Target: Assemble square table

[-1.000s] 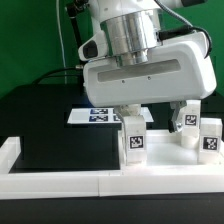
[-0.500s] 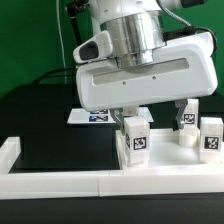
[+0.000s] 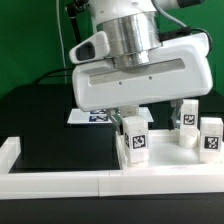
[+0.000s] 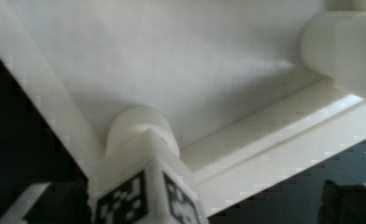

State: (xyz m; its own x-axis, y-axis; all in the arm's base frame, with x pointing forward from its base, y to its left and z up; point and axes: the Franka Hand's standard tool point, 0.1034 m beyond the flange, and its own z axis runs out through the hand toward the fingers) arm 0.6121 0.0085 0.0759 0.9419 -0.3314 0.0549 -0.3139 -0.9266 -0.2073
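Observation:
The white square table top [image 3: 165, 164] lies at the exterior view's right, behind the front bar. Three white tagged legs stand upright on it: a near one [image 3: 134, 140], one behind [image 3: 186, 117] and one at the right [image 3: 211, 136]. My gripper [image 3: 128, 112] hangs just above the near leg. In the wrist view the near leg [image 4: 141, 160] stands between my dark fingers [image 4: 27, 204], with gaps on both sides. The jaws are wide apart and hold nothing. The table top's raised rim [image 4: 278, 130] and another leg [image 4: 349, 45] also show there.
Long white border bars [image 3: 60, 181] run along the front, with a raised end [image 3: 8, 152] at the exterior view's left. The marker board [image 3: 92, 116] lies behind on the black table surface [image 3: 50, 130].
My gripper has shifted a little toward the exterior view's left. The near leg has shifted a little; the other legs and table top have not moved.

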